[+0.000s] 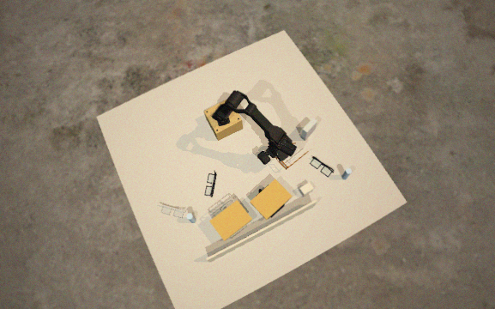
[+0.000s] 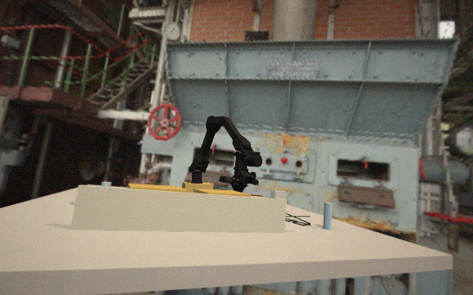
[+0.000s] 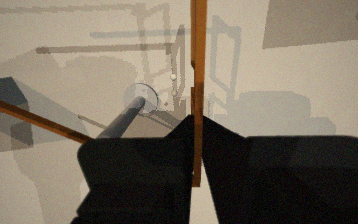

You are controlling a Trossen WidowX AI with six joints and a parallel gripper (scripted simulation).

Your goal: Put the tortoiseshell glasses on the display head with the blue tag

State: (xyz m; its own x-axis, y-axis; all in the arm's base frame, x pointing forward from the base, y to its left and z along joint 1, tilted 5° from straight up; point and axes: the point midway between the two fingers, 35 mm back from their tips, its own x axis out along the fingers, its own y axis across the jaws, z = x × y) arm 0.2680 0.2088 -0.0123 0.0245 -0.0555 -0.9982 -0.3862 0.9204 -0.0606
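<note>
The tortoiseshell glasses [image 3: 198, 45] [image 1: 286, 167] are off the table. In the wrist view their front is an orange-brown bar seen edge-on, and one temple runs out to the left. My gripper [image 3: 195, 120] is shut on them, with the fingertips meeting at the bar. In the top view it hangs on the robot's side of the two yellow-orange panels, nearer the right one. The display heads are mostly hidden under the left panel [image 1: 231, 220] and the right panel [image 1: 270, 198]; only dark bits show at the right one. The blue tag is not visible.
A long pale wall [image 1: 264, 232] [image 2: 179, 209] stands behind the panels. Black glasses [image 1: 322, 166] and more black glasses [image 1: 210, 184] lie on either side. Blue cylinders [image 1: 347, 173] [image 1: 190, 217] stand farther out. A grey block [image 1: 308, 129] is near the arm. A grey post [image 3: 125, 117] shows below the gripper.
</note>
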